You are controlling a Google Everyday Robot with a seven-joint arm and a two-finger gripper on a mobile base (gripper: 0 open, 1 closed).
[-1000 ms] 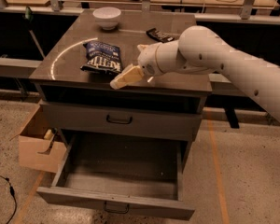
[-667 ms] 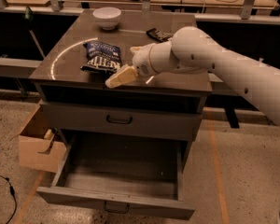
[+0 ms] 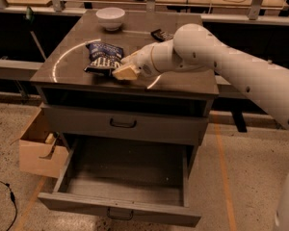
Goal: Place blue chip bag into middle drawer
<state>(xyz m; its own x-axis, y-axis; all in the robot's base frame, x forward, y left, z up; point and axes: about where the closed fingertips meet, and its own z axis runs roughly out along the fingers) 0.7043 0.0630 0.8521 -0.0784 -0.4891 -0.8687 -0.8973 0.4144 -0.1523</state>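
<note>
The blue chip bag [image 3: 104, 57] lies flat on the cabinet top, left of centre, crinkled and dark blue with white lettering. My gripper [image 3: 125, 71] reaches in from the right on a white arm. It sits low over the top, right against the bag's near right corner. Whether it touches the bag I cannot tell. The middle drawer [image 3: 120, 208] is pulled far out below the cabinet, with nothing inside and its small handle at front centre.
A closed drawer [image 3: 123, 124] with a bar handle sits above the open one. On the top stand a white bowl [image 3: 110, 18] at the back and a small black packet [image 3: 162, 34]. A cardboard box [image 3: 38, 148] stands left of the cabinet.
My gripper has moved left along the cabinet top, closing the gap to the bag's right corner. The bag and the drawers have stayed put.
</note>
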